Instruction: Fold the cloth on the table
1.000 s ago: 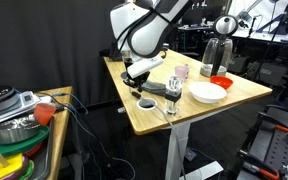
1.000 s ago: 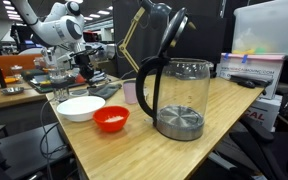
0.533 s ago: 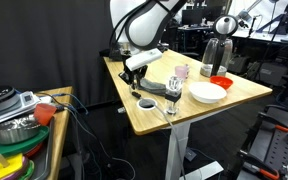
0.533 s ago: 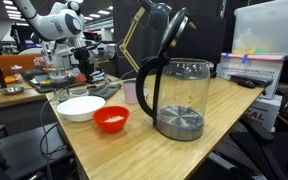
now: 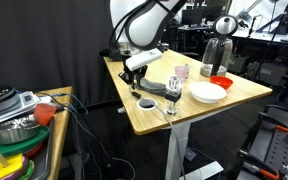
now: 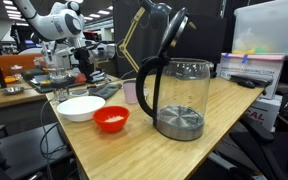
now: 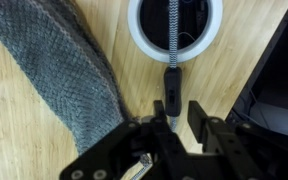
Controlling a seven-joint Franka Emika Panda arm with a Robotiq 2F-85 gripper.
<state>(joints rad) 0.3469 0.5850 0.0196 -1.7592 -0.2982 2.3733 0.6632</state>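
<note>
The light wood surface (image 5: 149, 122) is crowded on the side away from the arm. In an exterior view a glass kettle (image 6: 179, 95) with a black handle stands at the near end. Beside it are a small red bowl (image 6: 111, 118), a white bowl (image 6: 81, 107) and a pink cup (image 6: 131, 91). Near the front edge a clear glass (image 5: 171, 102) stands just beside a dark round disc (image 5: 146, 103) with a white rim. Off to one side, a lower wooden bench (image 5: 59, 135) holds pots and coloured dishes.

The white Panda arm (image 5: 144, 25) leans over the back part of the surface. Its end effector (image 5: 134, 73) hangs above the wood, short of the disc.

In the wrist view the fingers (image 7: 199, 122) stand a little apart with nothing clamped between them. A braided cable (image 7: 172, 35) crosses the disc and runs through a black inline switch, which lies directly ahead of the gap between the fingers.

The grey cloth (image 7: 59, 70) lies bunched and folded on the surface. In the wrist view it runs from the upper left corner to a rounded end close beside one finger, clear of the gap. It lies beside the disc and apart from it. In an exterior view the cloth (image 5: 157, 90) sits behind the disc.
</note>
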